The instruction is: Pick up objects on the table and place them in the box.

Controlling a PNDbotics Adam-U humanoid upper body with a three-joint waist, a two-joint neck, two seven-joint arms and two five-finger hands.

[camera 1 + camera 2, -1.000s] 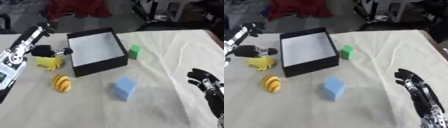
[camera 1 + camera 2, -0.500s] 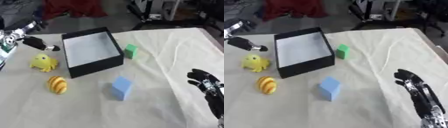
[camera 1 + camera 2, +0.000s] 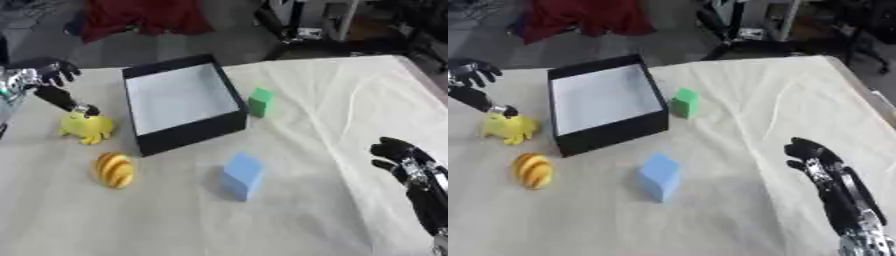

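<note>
The robot's left hand (image 3: 54, 82) has moved down and sideways toward the far left edge of the tabletop (image 3: 332, 120) over the last second. A second ago it was higher, near the yellow toy (image 3: 86, 127), beside the box; now only one dark extended finger reaches down to the toy's top, and the other fingers are spread and relaxed higher up. It holds nothing. The toy rests on the cloth, just left of the box, upright as it was a second ago. This suggests a grasp that did not take, so the toy probably needs another try.

The right hand (image 3: 814, 155) is unchanged: it rests idle near the lower right corner, fingers loosely curled upward, holding nothing.

The black box (image 3: 179, 102) sits open at the far centre-left, its pale floor bare. Nothing has been placed in it, so the task appears to be at its start.

Count of loose objects on the tabletop, four in all:
- one yellow toy, left of the box
- one striped yellow-and-orange ball (image 3: 114, 169), nearer the robot than the toy
- one blue block (image 3: 242, 175), near the centre
- one green block (image 3: 261, 102), just right of the box

There is one box.
</note>
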